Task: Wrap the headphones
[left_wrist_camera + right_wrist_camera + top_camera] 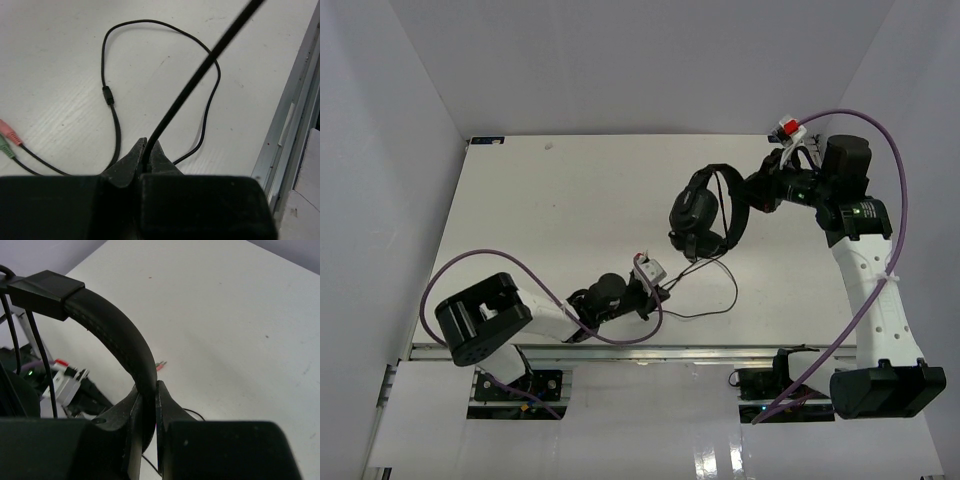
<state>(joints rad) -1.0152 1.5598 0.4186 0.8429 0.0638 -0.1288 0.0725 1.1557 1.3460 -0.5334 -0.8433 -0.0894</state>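
The black headphones [702,212] hang above the white table, earcups toward the centre. My right gripper [757,192] is shut on their arched headband [115,337]; in the right wrist view the jaws of that gripper [148,387] pinch the padded band from both sides. The thin black cord [720,300] runs down from the earcups and loops on the table. My left gripper [663,288] is shut on this cord; in the left wrist view the cord [170,112] rises taut from between the fingertips of that gripper [148,142]. The pink and green plugs [7,137] lie at the left.
Thick purple arm cables [520,262] arc over both arms. A metal rail [290,115] marks the table's near edge, close to the left gripper. White walls enclose the table's back and sides. The left arm's wrist [65,385] shows below the headband.
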